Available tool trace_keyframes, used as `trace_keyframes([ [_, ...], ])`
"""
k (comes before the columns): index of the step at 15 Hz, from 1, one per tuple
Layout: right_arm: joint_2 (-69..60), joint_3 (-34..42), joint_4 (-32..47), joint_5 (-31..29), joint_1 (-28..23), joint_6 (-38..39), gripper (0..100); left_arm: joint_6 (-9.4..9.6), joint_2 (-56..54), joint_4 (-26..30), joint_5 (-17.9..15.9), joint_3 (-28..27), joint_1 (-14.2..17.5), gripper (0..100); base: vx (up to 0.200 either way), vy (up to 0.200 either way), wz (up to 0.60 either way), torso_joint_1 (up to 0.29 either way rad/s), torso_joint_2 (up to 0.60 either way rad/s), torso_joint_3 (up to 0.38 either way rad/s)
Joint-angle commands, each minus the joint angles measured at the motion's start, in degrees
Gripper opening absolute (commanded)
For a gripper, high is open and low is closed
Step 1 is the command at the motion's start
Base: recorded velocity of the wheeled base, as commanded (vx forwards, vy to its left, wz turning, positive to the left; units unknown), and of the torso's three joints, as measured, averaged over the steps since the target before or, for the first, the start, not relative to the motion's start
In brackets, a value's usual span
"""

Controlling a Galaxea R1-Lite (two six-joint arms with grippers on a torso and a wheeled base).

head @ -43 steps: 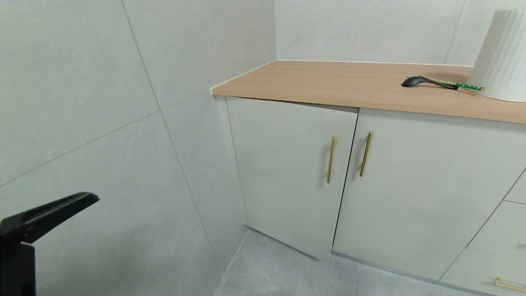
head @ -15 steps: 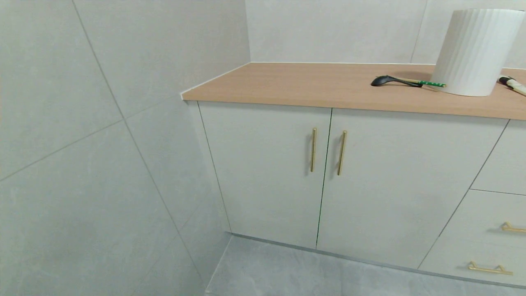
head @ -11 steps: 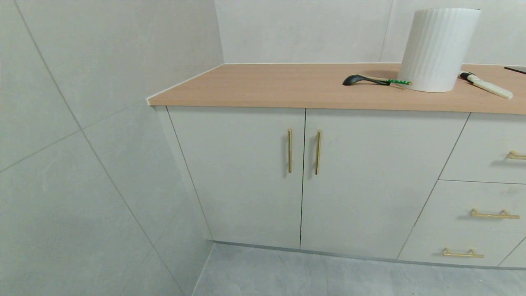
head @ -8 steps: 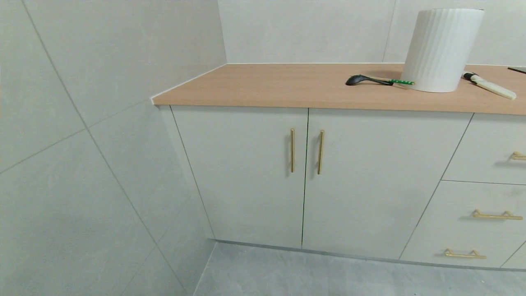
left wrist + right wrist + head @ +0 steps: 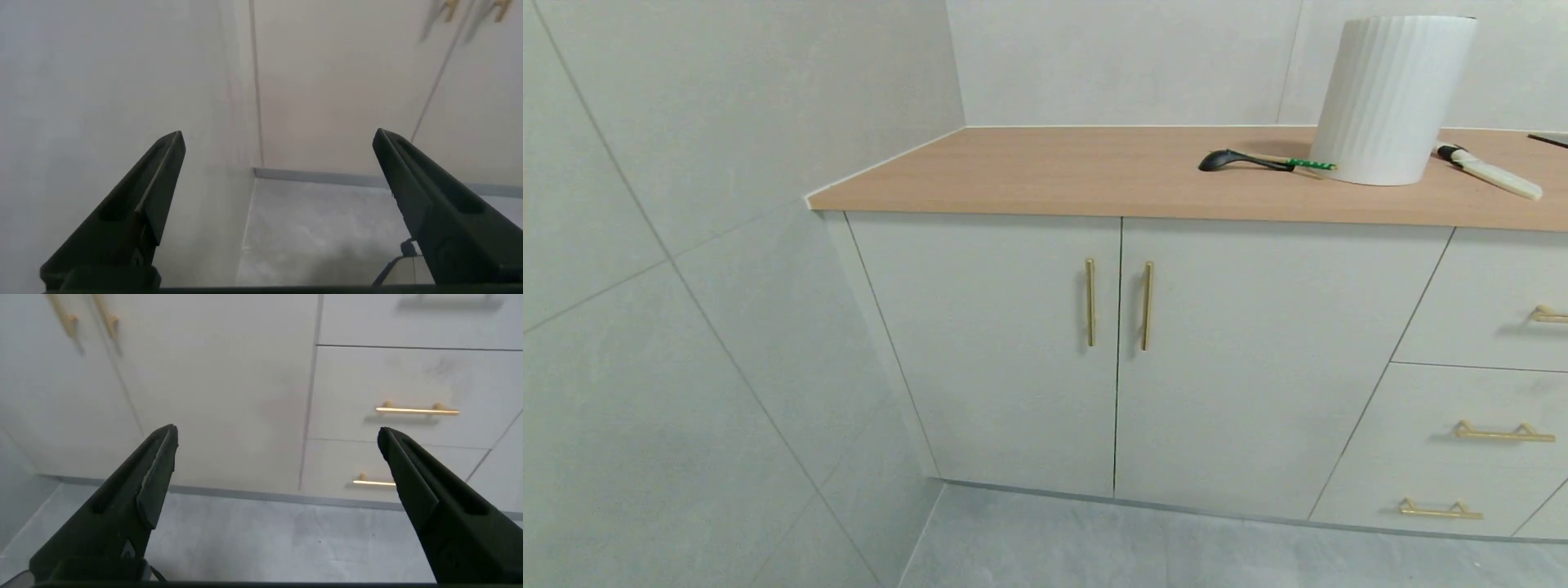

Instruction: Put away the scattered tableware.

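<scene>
Since the earliest frame the head camera has swung along the cupboard, so the whole picture has shifted. The left cupboard door (image 5: 988, 351), which hung ajar then, now sits flush with the right door (image 5: 1258, 367).

Both grippers are held up before the cupboard front, high above the floor (image 5: 1176, 547). The bench (image 5: 1045, 175) top is below them. The left gripper (image 5: 278, 139) is spread wide with nothing between its fingers and faces the corner where wall, cupboard and floor meet. The right gripper (image 5: 276, 434) is likewise spread and empty, facing the right door and the drawers (image 5: 409, 376) beside it.

On the bench, a tall white ribbed container (image 5: 1392, 98) stands upright, beyond the right gripper. A black ladle (image 5: 1241, 160) lies on the side of the container nearer the left gripper. Its handle runs towards the container's foot, and a green-patterned stick (image 5: 1308, 164) lies along it. Whether either touches the container cannot be told. A cream-handled utensil (image 5: 1490, 171) lies on the container's far side, near it.
</scene>
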Motion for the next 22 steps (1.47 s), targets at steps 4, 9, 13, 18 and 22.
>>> trace_keyframes([
  [4,0.0,0.0,0.0,0.1,0.0,-0.3,100,-0.03,0.1,0.0,0.0,0.0,0.0,100,0.000,0.000,0.00,0.000,0.00,0.000],
  [9,0.1,0.0,0.1,0.1,0.0,-0.4,100,1.29,0.1,0.1,0.1,0.0,0.0,100,0.000,0.000,0.00,0.029,-0.04,-0.005],
  [13,0.1,0.0,0.1,0.1,0.0,-0.4,100,1.38,0.1,0.0,0.2,0.0,0.0,100,0.000,0.000,0.00,0.224,-0.10,-0.113],
  [18,0.0,0.0,0.1,0.1,0.1,-0.3,100,1.29,0.1,0.0,0.6,0.0,0.0,100,0.000,0.000,0.00,0.219,-0.59,-0.209],
  [22,0.0,0.0,0.1,0.1,0.0,-0.3,100,1.29,0.1,0.0,0.6,0.0,0.0,100,0.000,0.000,0.00,0.182,-0.50,-0.215],
])
